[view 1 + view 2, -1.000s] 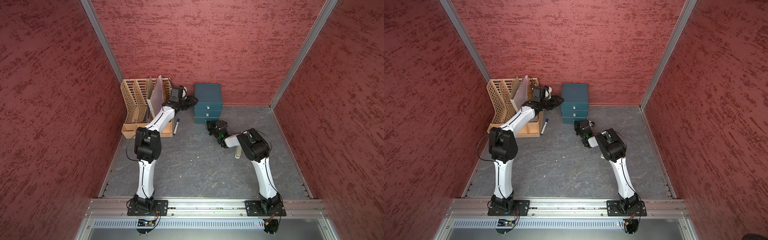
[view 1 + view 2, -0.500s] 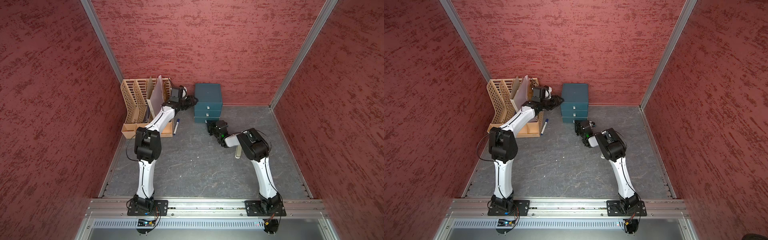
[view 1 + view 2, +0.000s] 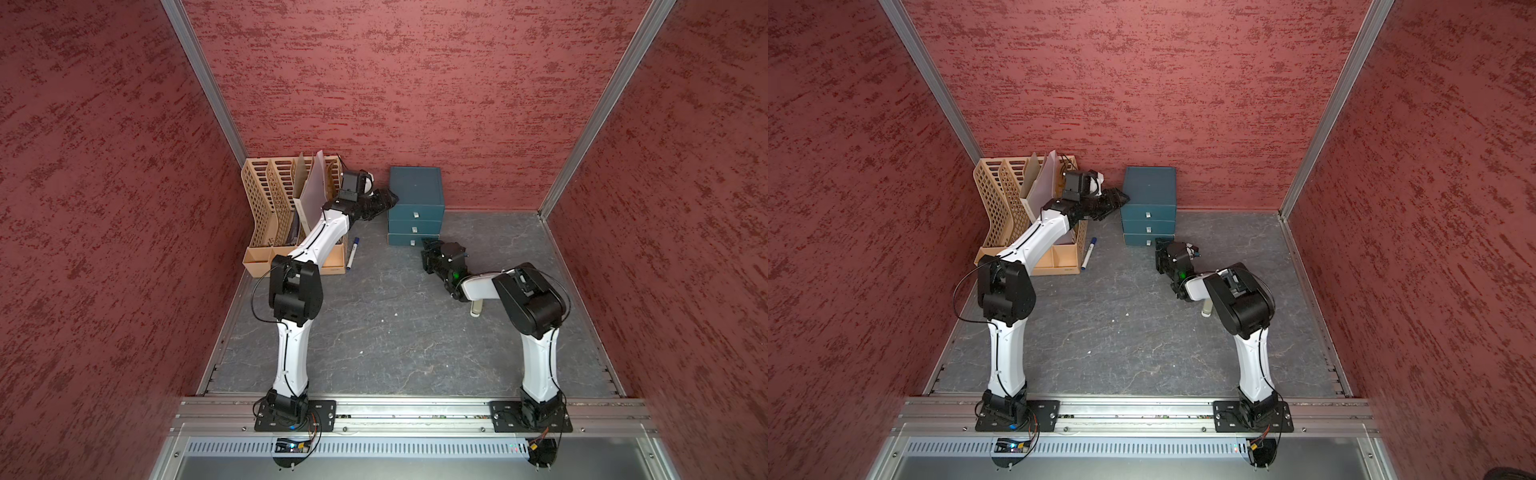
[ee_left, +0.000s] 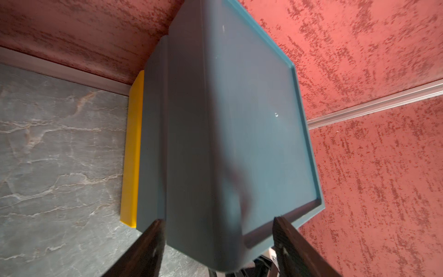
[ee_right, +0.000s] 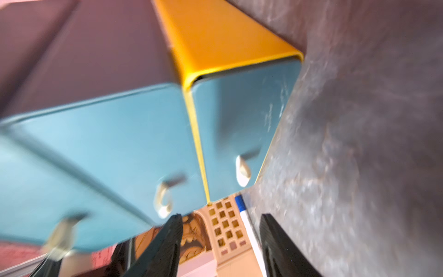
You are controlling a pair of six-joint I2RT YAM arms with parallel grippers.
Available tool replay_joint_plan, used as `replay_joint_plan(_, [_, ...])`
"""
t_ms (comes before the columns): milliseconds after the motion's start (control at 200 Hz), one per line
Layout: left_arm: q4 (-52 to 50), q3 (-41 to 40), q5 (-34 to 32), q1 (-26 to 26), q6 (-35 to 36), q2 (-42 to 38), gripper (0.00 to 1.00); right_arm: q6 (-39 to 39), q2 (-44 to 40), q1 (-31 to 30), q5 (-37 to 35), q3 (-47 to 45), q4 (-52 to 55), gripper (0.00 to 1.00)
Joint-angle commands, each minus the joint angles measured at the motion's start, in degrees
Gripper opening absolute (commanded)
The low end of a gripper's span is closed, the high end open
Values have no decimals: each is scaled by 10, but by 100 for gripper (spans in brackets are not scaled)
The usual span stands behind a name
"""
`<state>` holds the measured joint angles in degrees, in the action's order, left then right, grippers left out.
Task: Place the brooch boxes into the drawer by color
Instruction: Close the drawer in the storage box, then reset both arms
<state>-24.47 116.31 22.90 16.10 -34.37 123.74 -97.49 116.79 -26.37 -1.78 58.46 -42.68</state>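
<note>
Black-fingered left end effector [image 4: 217,220] is spread apart, straddling the upper left corner of the teal drawer chest [image 3: 415,189] (we can't tell if it's actually touching). The right end effector [image 5: 221,215] is parted too, gripping nothing, down low just in front of the bottom drawer's silver pull [image 5: 242,171]. We've got the chest backed against the red wall [image 3: 415,104] at the rear of the grey worktop [image 3: 374,332], with the marker pen [image 3: 352,251] and tan file rack [image 3: 266,203] off to its left.

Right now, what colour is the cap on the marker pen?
Blue. The marker pen cap shows best in a top view.
</note>
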Motion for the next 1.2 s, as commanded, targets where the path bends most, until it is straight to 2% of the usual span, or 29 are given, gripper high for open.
replay_joint_plan(0, [-6,22,4,1,-5,-21,82,32,-60,-3,-22,-42,40,58])
replay_joint_plan(110, [-9,21,-6,1,-5,-46,83,81,-138,-2,-23,-83,103,60])
replay_joint_plan(215, [-4,-9,-26,0,-3,-93,83,146,-225,9,-27,-103,211,61])
replay_joint_plan(386, [12,-109,-61,-4,-9,-206,84,340,-375,31,-54,-73,407,70])
replay_joint_plan(421, [13,-132,-67,-4,-10,-230,99,380,-402,32,-63,-60,445,71])
replay_joint_plan(461, [14,-163,-78,-5,-13,-261,100,420,-429,36,-72,-49,482,72])
replay_joint_plan(481, [15,-181,-83,-7,-15,-277,100,438,-442,37,-75,-44,500,76])
replay_joint_plan(506, [19,-203,-89,-9,-17,-298,100,457,-458,41,-77,-38,519,94])
replay_joint_plan(526, [23,-222,-91,-11,-19,-315,100,473,-469,45,-75,-34,533,98])
replay_joint_plan(616, [16,-295,-118,-21,-13,-398,100,538,-525,59,-82,-23,587,98])
replay_joint_plan(751, [14,-410,-182,-18,14,-524,100,665,-621,61,-119,-36,600,98])
replay_joint_plan(842, [11,-486,-260,11,51,-594,100,742,-669,61,-156,-44,607,99])
replay_joint_plan(912, [3,-535,-347,43,66,-641,100,765,-696,61,-230,-46,624,99])
replay_joint_plan(992, [-11,-581,-525,97,73,-687,100,782,-704,61,-323,-48,638,99])
replay_joint_plan(1032, [-11,-604,-616,127,82,-706,100,820,-709,61,-325,-60,614,98])
replay_joint_plan(1057, [-10,-618,-650,137,95,-715,100,849,-714,61,-318,-71,593,99])
replay_joint_plan(1092, [-10,-635,-672,141,114,-729,100,869,-723,61,-312,-88,565,99])
replay_joint_plan(1132, [8,-658,-666,133,154,-745,100,884,-733,61,-304,-109,537,99])
replay_joint_plan(1157, [25,-676,-652,127,180,-754,100,892,-738,61,-300,-125,517,99])
replay_joint_plan(1197, [98,-720,-610,110,259,-774,100,904,-745,61,-299,-152,482,99])
